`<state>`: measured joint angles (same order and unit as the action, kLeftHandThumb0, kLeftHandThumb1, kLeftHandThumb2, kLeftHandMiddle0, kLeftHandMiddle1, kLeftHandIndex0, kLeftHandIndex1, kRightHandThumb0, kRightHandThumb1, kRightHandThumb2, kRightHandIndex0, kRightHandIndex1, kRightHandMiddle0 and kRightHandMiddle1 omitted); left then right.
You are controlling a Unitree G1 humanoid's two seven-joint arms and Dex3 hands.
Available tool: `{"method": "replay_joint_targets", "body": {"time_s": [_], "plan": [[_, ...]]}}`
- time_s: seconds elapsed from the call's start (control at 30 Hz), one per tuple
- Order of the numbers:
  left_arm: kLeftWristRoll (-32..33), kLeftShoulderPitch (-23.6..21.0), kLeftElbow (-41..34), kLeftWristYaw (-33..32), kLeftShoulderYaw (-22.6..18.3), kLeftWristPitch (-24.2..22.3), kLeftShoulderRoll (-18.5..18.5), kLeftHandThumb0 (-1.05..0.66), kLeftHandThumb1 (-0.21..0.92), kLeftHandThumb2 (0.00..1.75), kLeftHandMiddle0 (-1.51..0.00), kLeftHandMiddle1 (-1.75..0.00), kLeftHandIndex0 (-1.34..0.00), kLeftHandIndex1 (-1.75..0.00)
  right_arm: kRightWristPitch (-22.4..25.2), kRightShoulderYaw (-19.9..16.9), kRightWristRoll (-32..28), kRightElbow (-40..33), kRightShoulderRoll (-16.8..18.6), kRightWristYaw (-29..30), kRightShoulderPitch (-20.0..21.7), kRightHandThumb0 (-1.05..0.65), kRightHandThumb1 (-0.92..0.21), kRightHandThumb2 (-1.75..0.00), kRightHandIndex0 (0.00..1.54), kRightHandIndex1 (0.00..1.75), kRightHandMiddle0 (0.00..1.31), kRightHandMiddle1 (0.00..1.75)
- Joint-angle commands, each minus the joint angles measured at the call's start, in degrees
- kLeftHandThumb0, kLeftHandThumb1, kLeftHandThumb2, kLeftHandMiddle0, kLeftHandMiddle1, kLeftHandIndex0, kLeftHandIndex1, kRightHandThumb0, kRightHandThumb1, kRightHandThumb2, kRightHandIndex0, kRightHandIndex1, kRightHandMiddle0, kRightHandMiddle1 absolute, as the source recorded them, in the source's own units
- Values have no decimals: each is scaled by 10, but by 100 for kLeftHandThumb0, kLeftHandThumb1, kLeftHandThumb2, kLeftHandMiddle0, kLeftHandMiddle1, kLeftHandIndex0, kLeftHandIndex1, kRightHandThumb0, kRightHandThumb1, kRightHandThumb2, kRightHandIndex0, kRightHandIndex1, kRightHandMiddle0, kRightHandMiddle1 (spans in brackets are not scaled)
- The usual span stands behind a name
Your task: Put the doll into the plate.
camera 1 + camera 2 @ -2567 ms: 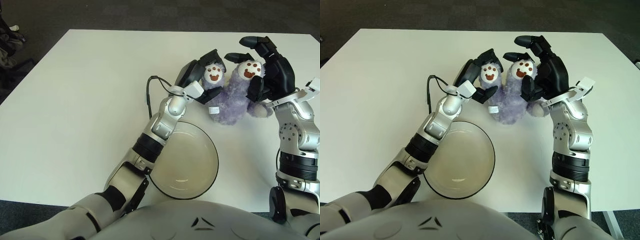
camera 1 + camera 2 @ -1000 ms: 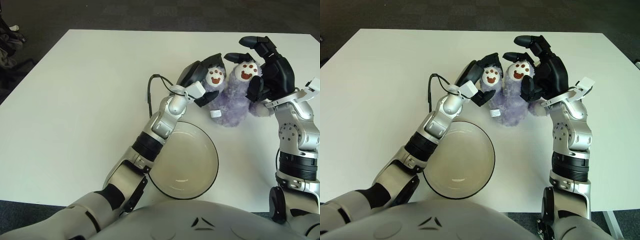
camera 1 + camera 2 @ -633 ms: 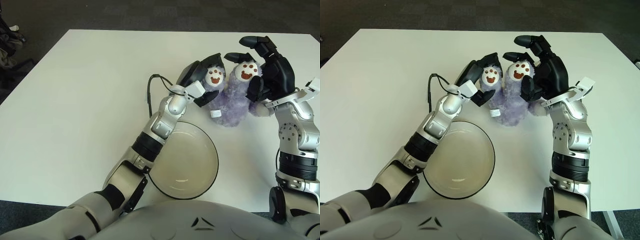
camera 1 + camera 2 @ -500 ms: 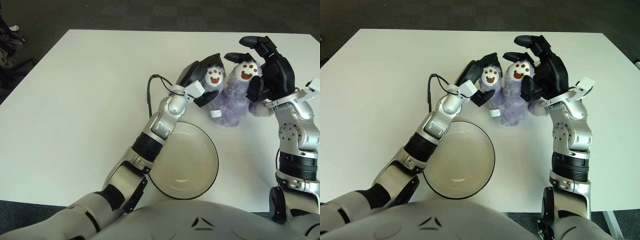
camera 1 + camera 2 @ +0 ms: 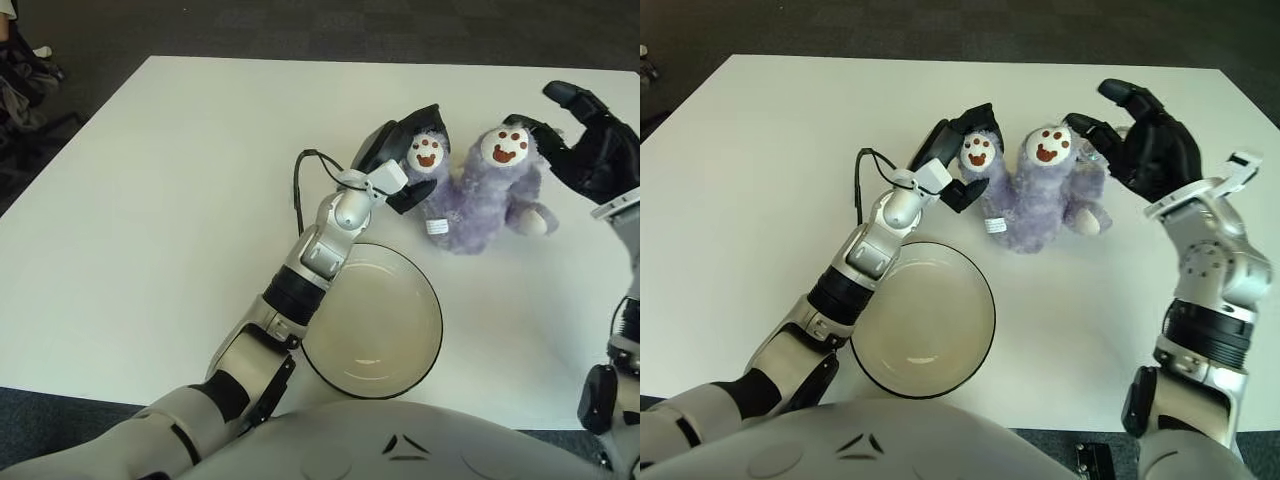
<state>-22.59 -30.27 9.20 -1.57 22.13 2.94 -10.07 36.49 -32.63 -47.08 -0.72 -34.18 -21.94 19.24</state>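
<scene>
One purple doll between clasping left hand and spread right hand.

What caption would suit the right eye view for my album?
Left hand grips a purple doll's paw; right hand open beside it; empty plate nearby.

purple plush doll lies paws-up just beyond the empty, dark-rimmed plate.

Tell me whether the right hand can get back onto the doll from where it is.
Probably yes. The right hand shows open just right of the doll, with only bare table between them. The left hand grips the doll's other paw, on the far side, so nothing blocks it.
</scene>
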Motion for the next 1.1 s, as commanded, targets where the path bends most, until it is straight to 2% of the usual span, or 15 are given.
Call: {"method": "replay_joint_targets", "body": {"time_s": [0.0,0.17,0.3,0.5,1.07], "plan": [[8,6,-9,6,-3,1,4,0,-7,175,-91,-172,-67,-175,25,-15,-29,-7,-8,3,12,-36,-57,-102,30,80,0,104],[8,9,-17,6,-3,-4,5,0,-7,175,-90,-172,-67,-175,6,-11,-25,-95,4,9,-24,-45,-62,-92,26,78,0,79],[1,9,-18,1,-3,-4,9,0,-7,175,-91,-172,-67,-175,-8,-1,-31,-128,14,-13,-36,-45,-59,-89,20,74,0,57],[-7,9,-19,-4,-2,-7,9,0,-7,175,-91,-172,-67,-175,-8,-3,-31,-132,15,-15,-38,-44,-58,-89,19,73,0,51],[-10,8,-23,-6,-5,-21,8,0,-6,175,-89,-174,-66,-175,-9,-5,-33,-127,11,-17,-39,-44,-58,-89,19,72,0,50]]}}
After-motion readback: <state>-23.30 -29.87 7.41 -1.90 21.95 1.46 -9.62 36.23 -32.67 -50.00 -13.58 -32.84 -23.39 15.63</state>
